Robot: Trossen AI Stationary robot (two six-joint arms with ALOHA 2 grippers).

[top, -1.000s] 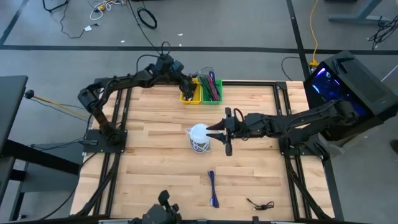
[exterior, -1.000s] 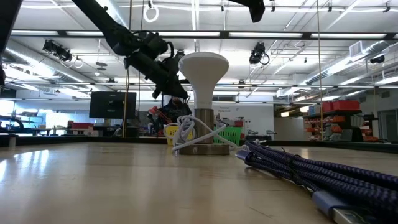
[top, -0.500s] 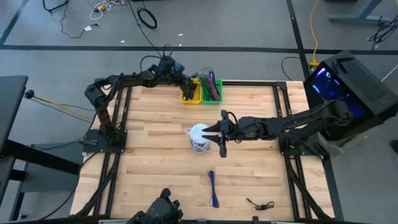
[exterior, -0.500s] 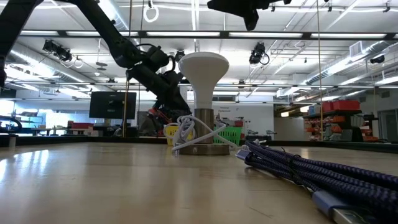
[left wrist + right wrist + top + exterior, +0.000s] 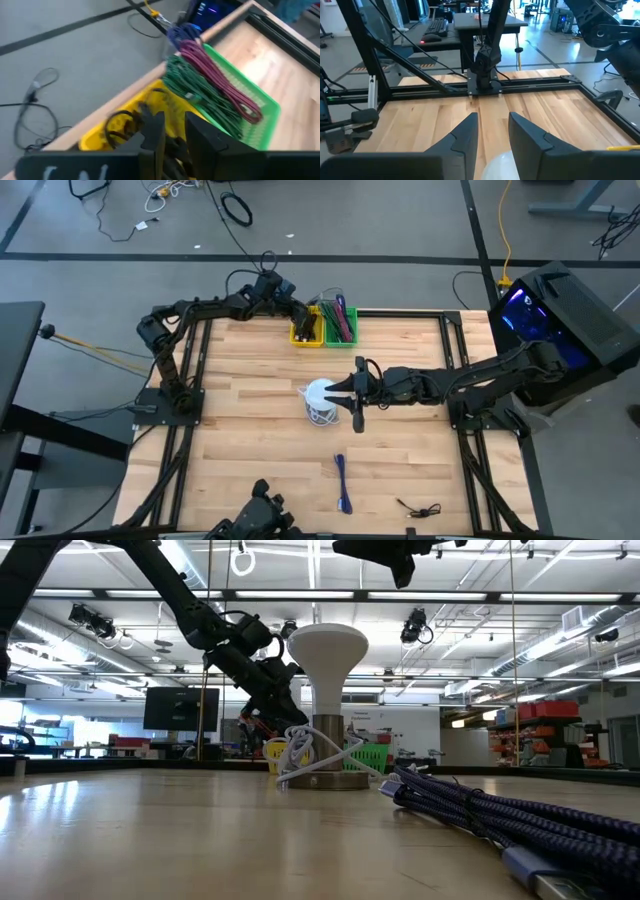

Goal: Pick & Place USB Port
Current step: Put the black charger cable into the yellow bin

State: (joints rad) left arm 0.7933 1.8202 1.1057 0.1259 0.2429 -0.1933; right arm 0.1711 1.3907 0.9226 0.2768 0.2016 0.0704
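Observation:
A white mushroom-shaped stand rests on its metal base at mid-table, with a white cable coiled round its stem. My right gripper hovers open just right of the dome and above it, and the dome top shows between its fingers. My left gripper is open over the yellow bin at the far edge, pointing down into it. Black cables lie in that bin. A blue braided cable lies flat near the near edge.
A green bin with green, maroon and blue cables stands right of the yellow one. A small black cable lies at the near right. Bare wood spreads left of the stand and at the far right.
My right gripper has moved toward the table's left, closing in on the white stand, and has stayed open. My left gripper has dipped down toward the yellow bin. Only the right one has kept still in the last half second.

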